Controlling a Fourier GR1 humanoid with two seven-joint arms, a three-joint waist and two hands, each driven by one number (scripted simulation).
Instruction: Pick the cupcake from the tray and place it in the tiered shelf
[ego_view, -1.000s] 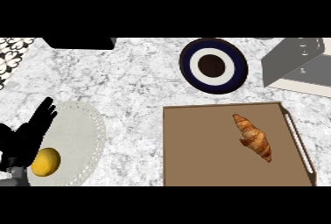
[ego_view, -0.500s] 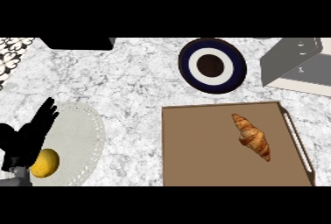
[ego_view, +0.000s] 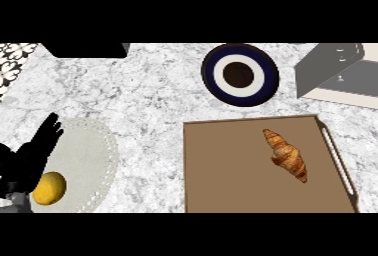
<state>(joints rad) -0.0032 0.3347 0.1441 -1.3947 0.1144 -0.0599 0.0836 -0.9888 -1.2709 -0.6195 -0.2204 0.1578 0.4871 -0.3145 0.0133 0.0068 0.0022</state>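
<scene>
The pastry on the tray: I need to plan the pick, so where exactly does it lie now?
In the head view the croissant lies slantwise on the brown tray, right of its middle, near the white handle.

No readable text, label, brand or number shows anywhere.

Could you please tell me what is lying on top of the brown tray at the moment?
Only a croissant lies on the brown tray, slanted toward its right side. No cupcake shows on it. The tray's lower edge is cut off by the view, so anything there is unseen.
</scene>
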